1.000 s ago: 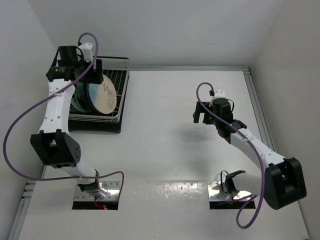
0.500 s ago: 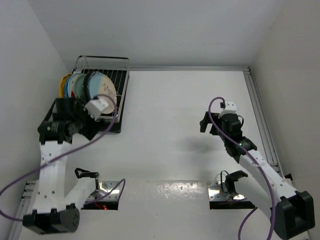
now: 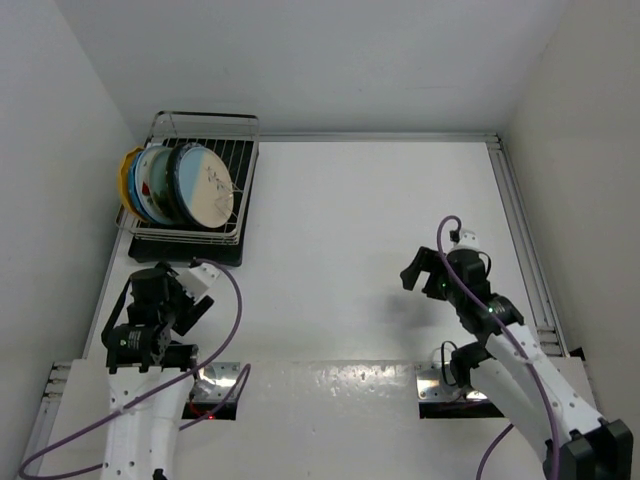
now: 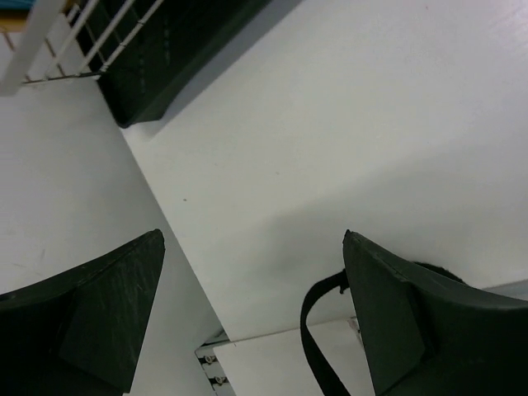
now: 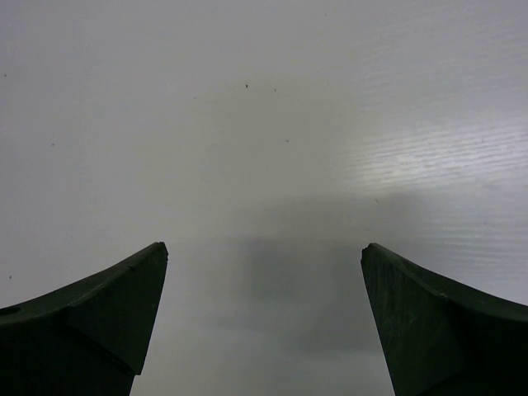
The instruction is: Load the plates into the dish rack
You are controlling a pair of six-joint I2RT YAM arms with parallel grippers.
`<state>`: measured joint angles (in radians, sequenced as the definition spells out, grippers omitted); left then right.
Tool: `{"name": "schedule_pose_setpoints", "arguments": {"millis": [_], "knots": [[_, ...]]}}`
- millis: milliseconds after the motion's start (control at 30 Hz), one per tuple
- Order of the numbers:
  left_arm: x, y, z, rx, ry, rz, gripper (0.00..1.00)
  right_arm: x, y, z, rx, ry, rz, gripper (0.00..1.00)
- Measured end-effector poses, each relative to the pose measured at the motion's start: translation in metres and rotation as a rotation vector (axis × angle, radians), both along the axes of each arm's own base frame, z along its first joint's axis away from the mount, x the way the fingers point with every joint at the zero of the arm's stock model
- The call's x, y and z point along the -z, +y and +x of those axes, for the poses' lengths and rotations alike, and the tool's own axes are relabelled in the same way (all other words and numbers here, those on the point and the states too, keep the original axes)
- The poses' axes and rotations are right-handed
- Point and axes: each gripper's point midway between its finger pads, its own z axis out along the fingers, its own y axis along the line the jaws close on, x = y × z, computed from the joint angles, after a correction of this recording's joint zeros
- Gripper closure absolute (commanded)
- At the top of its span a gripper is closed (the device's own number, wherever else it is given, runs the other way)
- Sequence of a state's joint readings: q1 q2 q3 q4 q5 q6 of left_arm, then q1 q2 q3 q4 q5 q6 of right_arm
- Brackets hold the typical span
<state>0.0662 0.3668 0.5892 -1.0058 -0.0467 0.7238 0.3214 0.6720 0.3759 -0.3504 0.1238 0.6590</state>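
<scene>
While plates (image 3: pixel 185 185) stand in the rack (image 3: pixel 243 150), the left end effector (image 4: pixel 252 238) hangs agape near it. The right end effector (image 5: pixel 264 246) gapes too, empty.

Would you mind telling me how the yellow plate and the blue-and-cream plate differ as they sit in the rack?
The yellow plate stands at the left end of the row in the rack; the blue-and-cream plate stands at the right end. The yellow plate shows only a rim behind other plates, while the blue-and-cream plate's face is fully in view. Both stand on edge.
</scene>
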Motion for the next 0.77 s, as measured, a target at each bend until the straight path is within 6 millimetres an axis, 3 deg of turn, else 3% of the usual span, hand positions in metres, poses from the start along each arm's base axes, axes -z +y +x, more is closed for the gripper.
{"name": "schedule_pose_setpoints", "arguments": {"millis": [267, 767], "knots": [[-0.014, 0.001, 0.011, -0.016, -0.088, 0.009, 0.06, 0.036, -0.007, -0.036, 0.084, 0.055, 0.090, 0.00], [-0.016, 0.003, 0.012, -0.041, -0.109, 0.007, 0.05, 0.047, -0.009, -0.048, 0.114, 0.111, 0.108, 0.00]]}}
